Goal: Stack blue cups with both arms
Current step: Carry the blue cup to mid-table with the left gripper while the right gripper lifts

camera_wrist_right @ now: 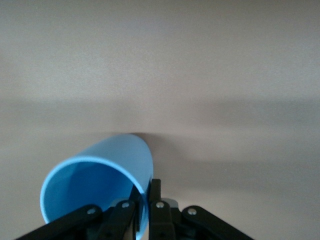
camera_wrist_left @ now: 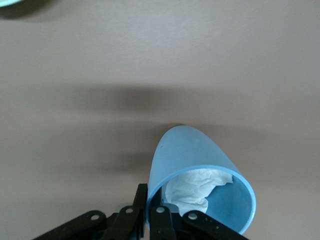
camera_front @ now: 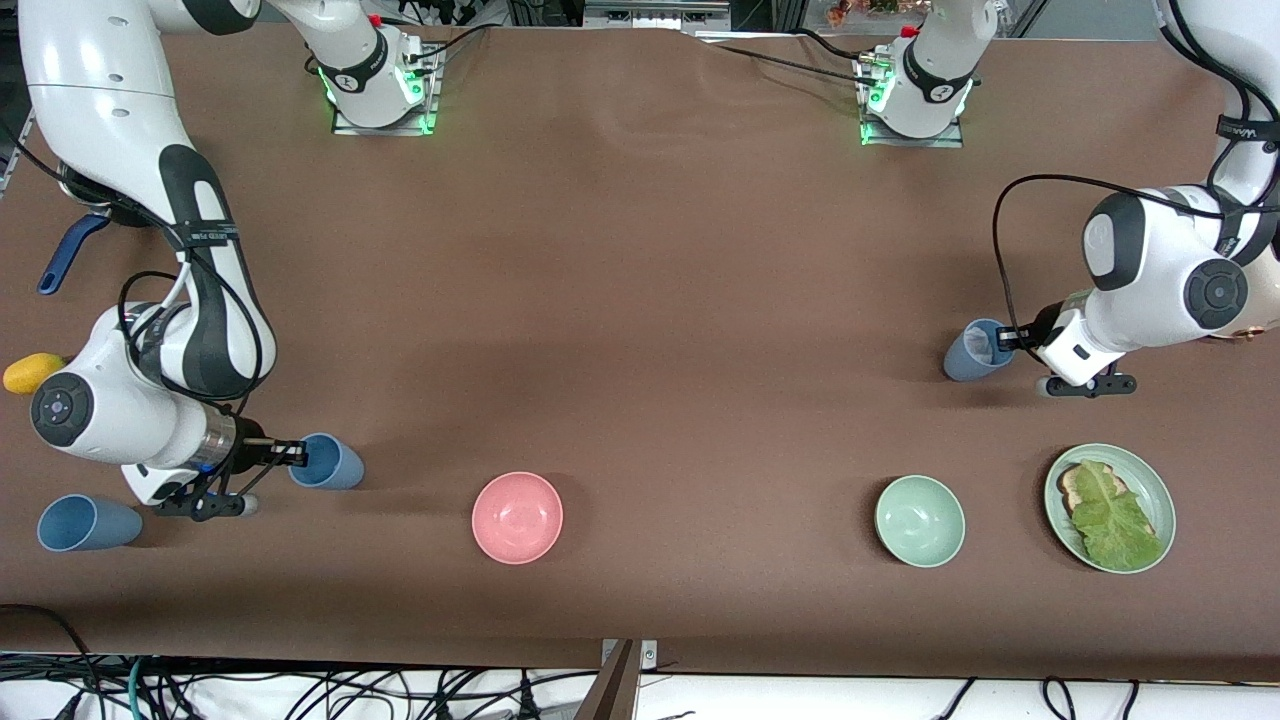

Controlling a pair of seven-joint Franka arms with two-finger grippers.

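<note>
My right gripper [camera_front: 292,454] is shut on the rim of a sky-blue cup [camera_front: 330,462], which stands upright on the table. In the right wrist view one finger is inside this cup [camera_wrist_right: 100,172] and one outside, at my right gripper [camera_wrist_right: 148,200]. My left gripper [camera_front: 1008,338] is shut on the rim of a slate-blue cup [camera_front: 973,351], also upright. The left wrist view shows this cup [camera_wrist_left: 192,160] with crumpled white paper [camera_wrist_left: 197,187] inside, pinched by my left gripper [camera_wrist_left: 150,205]. A third blue cup [camera_front: 85,523] stands upright at the right arm's end.
A pink bowl [camera_front: 517,517] and a mint-green bowl [camera_front: 920,520] stand near the front edge. A green plate [camera_front: 1150,480] with bread and lettuce is beside the mint bowl. A yellow object [camera_front: 28,372] and a blue handle [camera_front: 62,255] lie at the right arm's end.
</note>
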